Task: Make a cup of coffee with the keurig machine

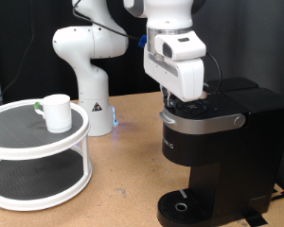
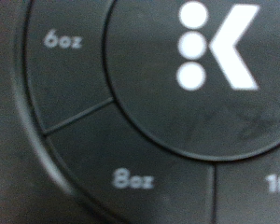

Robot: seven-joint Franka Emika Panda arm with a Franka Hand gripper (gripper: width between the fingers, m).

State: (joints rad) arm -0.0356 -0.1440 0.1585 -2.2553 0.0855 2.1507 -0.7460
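The gripper point(image 1: 186, 97) is down on the top of the keurig machine point(image 1: 213, 151), at the button panel behind the curved silver-grey lid handle point(image 1: 210, 120); its fingers are hidden behind the white hand housing in the exterior view and do not show in the wrist view, so whether they are apart or together cannot be told. The wrist view is filled by the machine's dark round control panel, seen very close: a large central button point(image 2: 201, 70) with a white K logo, and around it ring segments marked 6oz point(image 2: 63, 39), 8oz point(image 2: 133, 179) and a cut-off one beginning with 10 point(image 2: 279, 185). Nothing shows between the fingers. Below the machine's head, the round drip tray base point(image 1: 185, 205) carries no cup. The cup point(image 1: 58, 112), a plain white mug, stands upright well apart from the machine, on the top tier of a white two-tier round shelf point(image 1: 38, 156) at the exterior view's left. Between shelf and machine rises the white robot arm base point(image 1: 90, 80), on the wooden table point(image 1: 123, 184).
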